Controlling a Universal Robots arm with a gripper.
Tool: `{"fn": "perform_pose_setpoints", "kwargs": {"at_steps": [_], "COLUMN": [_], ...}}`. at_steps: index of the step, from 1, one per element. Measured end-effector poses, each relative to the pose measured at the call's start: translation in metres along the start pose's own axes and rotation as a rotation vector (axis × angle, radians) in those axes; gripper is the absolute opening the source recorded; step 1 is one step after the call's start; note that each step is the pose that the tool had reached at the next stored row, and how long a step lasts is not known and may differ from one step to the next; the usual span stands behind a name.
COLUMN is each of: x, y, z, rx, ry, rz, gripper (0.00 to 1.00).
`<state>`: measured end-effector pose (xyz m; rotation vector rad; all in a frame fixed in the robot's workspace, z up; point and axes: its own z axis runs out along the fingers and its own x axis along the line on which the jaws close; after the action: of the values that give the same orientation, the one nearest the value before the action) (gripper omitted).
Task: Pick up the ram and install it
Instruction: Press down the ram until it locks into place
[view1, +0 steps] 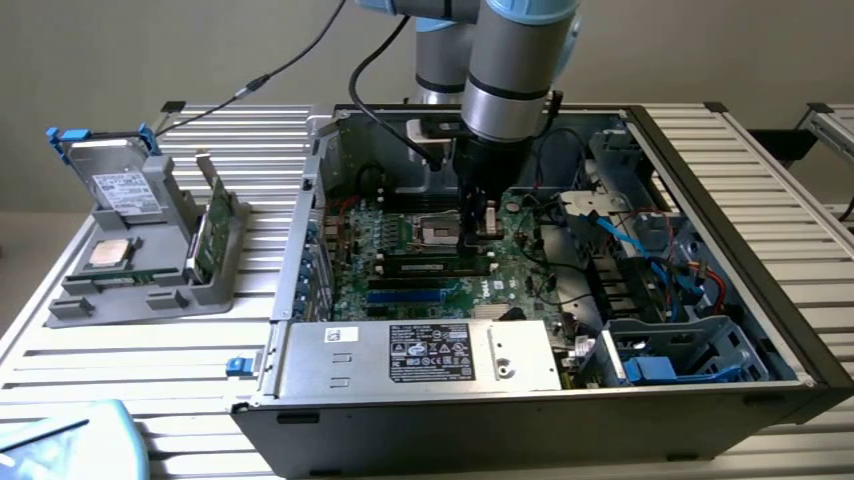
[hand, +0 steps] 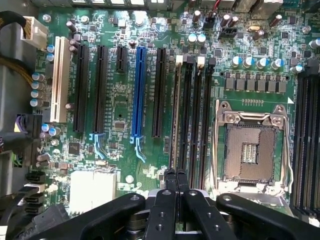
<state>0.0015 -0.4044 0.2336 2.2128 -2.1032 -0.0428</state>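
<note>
**Pressing on the ram, jaws clenched**

Gripper (hand: 176, 176) is clamped fully together, black metal fingertips meeting with almost no gap. Tips sit right at the top edge of the ram (hand: 175, 115), a thin stick seen edge-on and standing in a long black slot just beside the CPU socket (hand: 250, 150). The tips don't pinch the edge; at most they bear on it.

Exterior view: gripper (view1: 471, 240) points straight down into the open metal PC case (view1: 747, 200). The ram (view1: 420, 264) lies along its slot below the tips, green with dark chips.

Green motherboard (hand: 120, 100) carries parallel black slots, one blue slot (hand: 140, 90) and one white slot (hand: 61, 80). The socket is a square, silver-framed recess, empty.

Outside the case on the exterior view's left, a grey plastic holder (view1: 147, 290) carries an upright green board (view1: 214, 235), a square silver processor (view1: 110, 255) and a grey drive (view1: 123, 185).
</note>
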Motion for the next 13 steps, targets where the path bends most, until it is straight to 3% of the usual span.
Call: {"fn": "perform_pose_setpoints", "kwargs": {"at_steps": [6, 13], "x": [-0.0002, -0.0007], "y": [-0.0006, -0.0001], "z": [0.0075, 0.0034], "rx": [0.0002, 0.0005], "ry": [0.0007, 0.0], "rz": [0.0, 0.0], "gripper": [0.11, 0.11]}}
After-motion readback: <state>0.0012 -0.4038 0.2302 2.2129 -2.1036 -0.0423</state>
